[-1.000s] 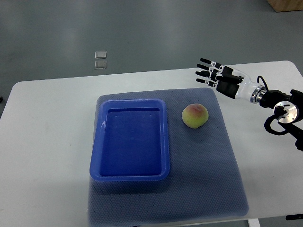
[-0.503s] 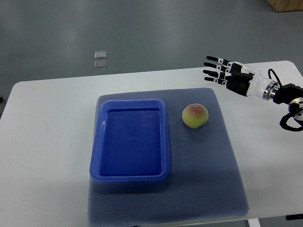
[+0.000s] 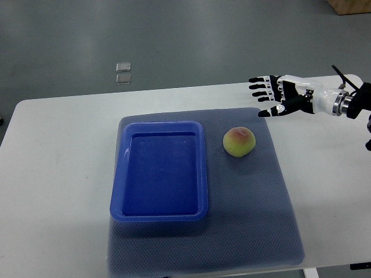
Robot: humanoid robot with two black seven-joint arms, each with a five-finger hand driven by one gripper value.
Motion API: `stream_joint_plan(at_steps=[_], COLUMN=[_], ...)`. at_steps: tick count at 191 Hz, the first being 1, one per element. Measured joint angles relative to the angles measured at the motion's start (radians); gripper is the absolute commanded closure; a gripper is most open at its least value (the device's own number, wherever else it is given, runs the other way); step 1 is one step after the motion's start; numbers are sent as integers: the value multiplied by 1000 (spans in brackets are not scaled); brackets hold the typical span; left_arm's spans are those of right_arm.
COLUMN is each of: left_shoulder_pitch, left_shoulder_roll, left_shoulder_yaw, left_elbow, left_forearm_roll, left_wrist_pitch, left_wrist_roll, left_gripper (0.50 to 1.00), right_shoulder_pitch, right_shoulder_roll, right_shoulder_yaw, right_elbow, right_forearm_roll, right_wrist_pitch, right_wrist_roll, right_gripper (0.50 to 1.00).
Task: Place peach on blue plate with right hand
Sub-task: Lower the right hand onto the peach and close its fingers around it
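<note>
**Peach on the mat, right hand hanging off to the side**

Grey floor behind, white table (image 3: 58, 174) up front, and we've got a dark textured mat (image 3: 255, 220) spread across the middle of it. On the mat sits the blue plate (image 3: 159, 215), really more of a shallow rectangular tray, with nothing in it. We can see the peach (image 3: 239, 142) lying on the mat just right of the plate, not touching it. Our right hand (image 3: 282, 96) comes in from the right edge, fingers spread wide and holding nothing, above the table's far right area, well clear of the peach.
</note>
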Motion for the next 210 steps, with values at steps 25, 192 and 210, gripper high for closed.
stream_joint_plan(at_steps=[25,192,210], left_shoulder_pitch=[0,0,0], left_shoulder_roll=[0,0,0], left_shoulder_yaw=[0,0,0], left_elbow=[0,0,0], left_forearm_roll=[0,0,0], left_wrist_pitch=[0,0,0], left_wrist_roll=[0,0,0], left_gripper=[500,500,500], right_shoulder_pitch=[25,135,135], right_shoulder_roll=[6,118,130], right_shoulder_yaw=[-4,-183,-187], right_elbow=[42,53,53], right_forearm_roll=[-200,-796,-804], right_wrist_pitch=[-31,-126,-130], right_wrist_roll=[1,6,6], right_gripper=[579,579,579])
